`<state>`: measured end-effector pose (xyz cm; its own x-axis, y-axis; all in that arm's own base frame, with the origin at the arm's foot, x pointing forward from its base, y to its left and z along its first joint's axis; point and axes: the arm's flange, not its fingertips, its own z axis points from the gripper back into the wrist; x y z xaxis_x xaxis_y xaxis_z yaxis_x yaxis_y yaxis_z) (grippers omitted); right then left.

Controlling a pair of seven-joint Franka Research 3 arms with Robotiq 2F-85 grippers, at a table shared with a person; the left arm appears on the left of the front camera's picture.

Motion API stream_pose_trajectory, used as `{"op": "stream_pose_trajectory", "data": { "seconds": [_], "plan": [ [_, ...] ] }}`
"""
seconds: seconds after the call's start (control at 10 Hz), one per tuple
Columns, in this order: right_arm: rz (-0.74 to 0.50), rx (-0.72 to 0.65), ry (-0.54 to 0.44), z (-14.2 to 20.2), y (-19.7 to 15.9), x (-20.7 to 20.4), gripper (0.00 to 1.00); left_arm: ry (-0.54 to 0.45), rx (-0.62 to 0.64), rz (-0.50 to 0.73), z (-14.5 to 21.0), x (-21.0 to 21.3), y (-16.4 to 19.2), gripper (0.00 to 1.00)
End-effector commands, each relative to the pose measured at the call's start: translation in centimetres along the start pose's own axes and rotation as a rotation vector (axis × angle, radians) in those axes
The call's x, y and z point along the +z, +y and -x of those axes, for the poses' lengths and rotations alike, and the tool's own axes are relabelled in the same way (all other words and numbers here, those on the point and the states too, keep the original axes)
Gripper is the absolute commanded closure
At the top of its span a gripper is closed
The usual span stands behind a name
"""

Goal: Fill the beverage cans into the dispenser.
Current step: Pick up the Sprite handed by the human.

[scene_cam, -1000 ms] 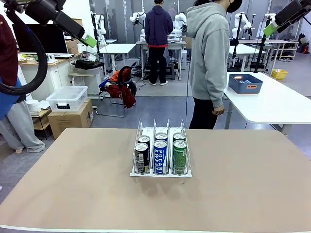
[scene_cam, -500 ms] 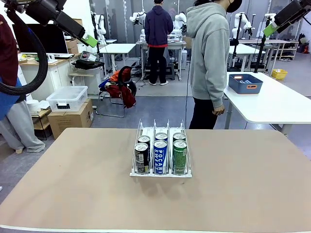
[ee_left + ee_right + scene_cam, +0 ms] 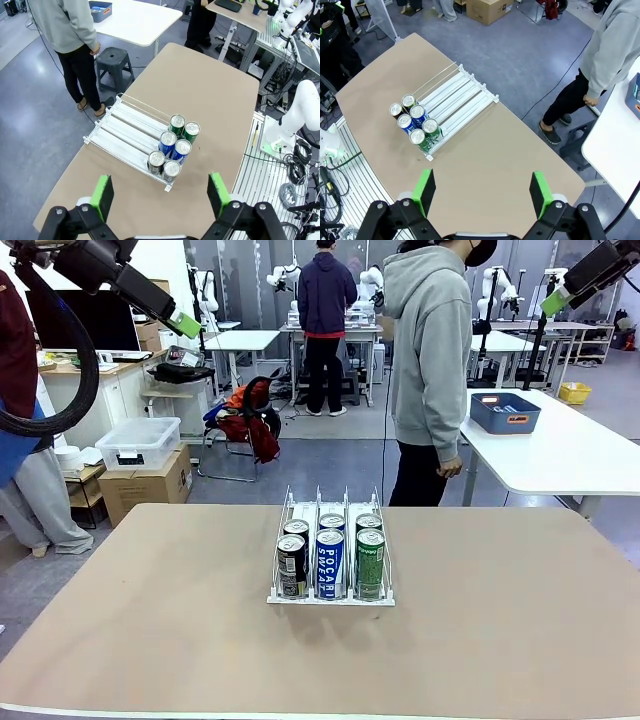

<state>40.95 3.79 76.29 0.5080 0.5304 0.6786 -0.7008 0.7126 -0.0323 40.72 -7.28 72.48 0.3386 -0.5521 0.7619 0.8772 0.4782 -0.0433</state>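
The dispenser (image 3: 331,592) stands in the middle of the brown table (image 3: 150,640). Several beverage cans stand upright at its near end, two deep in each lane: black (image 3: 291,566) on the left, blue (image 3: 329,564) in the middle, green (image 3: 370,564) on the right. My left gripper (image 3: 184,323) hangs high at the top left, open and empty. At the top right, just as high, my right gripper (image 3: 552,302) is open and empty too. The left wrist view looks down between wide green pads (image 3: 103,195) on the dispenser (image 3: 122,131) and cans (image 3: 172,150). In the right wrist view, the dispenser (image 3: 457,97) and cans (image 3: 415,122) lie far below.
A person in a grey hoodie (image 3: 430,360) stands at the table's far side, hands down. A white table (image 3: 560,455) to the right carries a blue bin (image 3: 505,412). Boxes and a plastic tub (image 3: 138,443) sit on the floor at the far left.
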Motion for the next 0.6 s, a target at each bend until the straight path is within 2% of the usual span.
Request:
{"op": "stream_pose_trajectory", "data": {
  "seconds": [0.0, 0.5],
  "plan": [
    [-0.009, 0.0, -0.005, 0.08, -0.04, 0.06, 0.0, 0.003, -0.001, 0.001, 0.15, -0.02, 0.0, 0.0],
    [-0.009, 0.0, -0.005, 0.08, -0.04, 0.06, 0.0, 0.003, -0.001, 0.001, 0.15, -0.02, 0.0, 0.0]
  ]
}}
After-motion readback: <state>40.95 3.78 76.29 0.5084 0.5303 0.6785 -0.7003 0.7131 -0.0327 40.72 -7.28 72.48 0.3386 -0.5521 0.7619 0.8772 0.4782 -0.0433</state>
